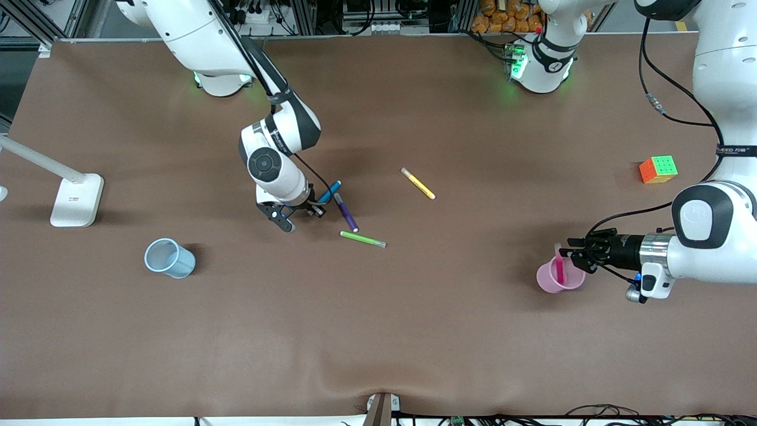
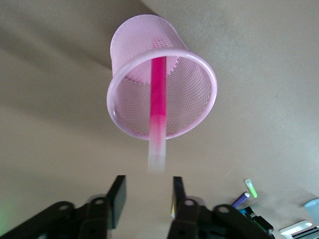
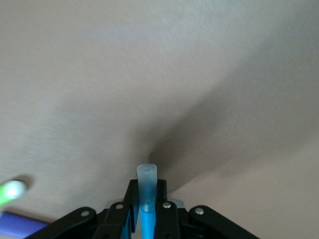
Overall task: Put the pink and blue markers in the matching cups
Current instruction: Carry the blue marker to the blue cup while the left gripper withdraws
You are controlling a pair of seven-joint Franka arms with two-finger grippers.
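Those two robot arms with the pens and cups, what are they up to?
They are sorting markers into cups of the same colour. The left gripper is open just above the pink cup, and the pink marker is dropping into it. The right gripper is shut on the blue marker, beside the purple pen. The blue cup has nothing in it yet.

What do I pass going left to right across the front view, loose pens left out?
White stand → blue cup → right gripper holding blue marker → pink cup with pink marker → left gripper → puzzle cube.
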